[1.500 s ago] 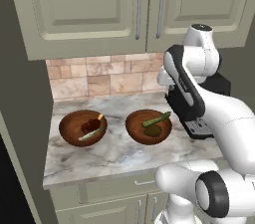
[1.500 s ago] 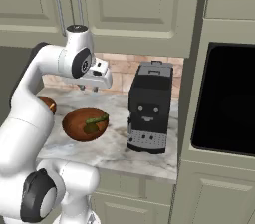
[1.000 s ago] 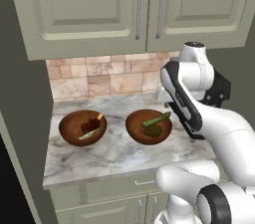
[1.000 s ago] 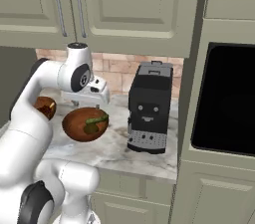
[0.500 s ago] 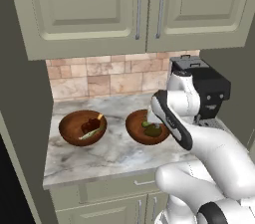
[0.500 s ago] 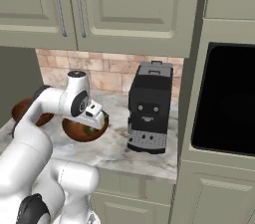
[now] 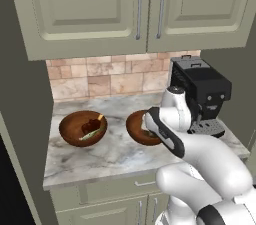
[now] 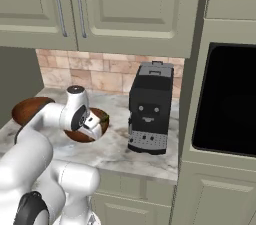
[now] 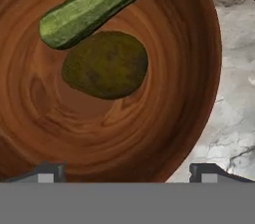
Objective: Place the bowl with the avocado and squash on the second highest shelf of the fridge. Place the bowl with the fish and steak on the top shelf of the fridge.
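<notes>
Pale green wall cabinets [image 7: 90,9] are hanging over a marble bench [image 7: 115,151] backed by tan tile; a black coffee machine [image 8: 150,106] is standing at the bench's right end. Left of the machine are sitting two wooden bowls: the near bowl [image 9: 149,118], holding the squash [image 9: 99,4] and the avocado [image 9: 105,63], and, farther left, the far bowl [image 7: 82,128] with the fish [image 7: 95,131] and steak [image 7: 90,125]. The tool [image 9: 127,172] is hovering just over the near bowl, jaws spread wide and holding nothing, one fingertip over the bowl's inside and the other outside the rim. The bowl is probably stiff and smooth-walled, its loose contents apt to roll; pinching the rim looks soundest. Open bench is lying in front, while the machine is crowding the right side.
</notes>
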Controlling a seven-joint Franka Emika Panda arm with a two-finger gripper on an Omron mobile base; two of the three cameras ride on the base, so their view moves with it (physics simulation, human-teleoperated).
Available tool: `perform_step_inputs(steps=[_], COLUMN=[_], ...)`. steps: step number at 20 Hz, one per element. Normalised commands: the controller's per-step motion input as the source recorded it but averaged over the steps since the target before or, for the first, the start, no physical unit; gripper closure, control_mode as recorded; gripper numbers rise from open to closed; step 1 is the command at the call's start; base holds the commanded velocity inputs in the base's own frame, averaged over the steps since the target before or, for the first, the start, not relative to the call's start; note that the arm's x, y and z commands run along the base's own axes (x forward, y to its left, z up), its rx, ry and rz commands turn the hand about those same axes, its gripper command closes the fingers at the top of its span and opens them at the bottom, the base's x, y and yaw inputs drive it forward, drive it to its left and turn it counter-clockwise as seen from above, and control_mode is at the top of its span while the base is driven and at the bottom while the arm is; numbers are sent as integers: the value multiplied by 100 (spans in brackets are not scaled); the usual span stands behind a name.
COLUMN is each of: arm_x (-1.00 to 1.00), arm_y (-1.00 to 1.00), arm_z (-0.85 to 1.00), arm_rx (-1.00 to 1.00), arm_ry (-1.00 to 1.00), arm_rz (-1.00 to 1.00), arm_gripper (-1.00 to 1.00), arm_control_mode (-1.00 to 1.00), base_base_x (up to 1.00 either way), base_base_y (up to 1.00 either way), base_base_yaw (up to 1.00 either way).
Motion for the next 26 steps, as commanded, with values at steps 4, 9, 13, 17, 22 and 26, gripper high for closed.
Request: perform_step_inputs(steps=[4,9,13,17,22,26], arm_x=[-1,-11,0,-3,-35,-66], arm_y=[3,-3,0,0,-1,-12], arm_z=[-50,-41,0,8,76,100], arm_rx=[0,1,0,4,12,17], arm_ry=[1,0,0,0,-4,-13], arm_rz=[-11,-10,0,-3,-12,-14], arm_gripper=[-100,100,100,100,100,100], arm_control_mode=[-100,-100,-100,-100,-100,-100], base_base_x=[0,0,0,0,0,0], base_base_y=[0,0,0,0,0,0], base_base_yaw=[0,0,0,0,0,0])
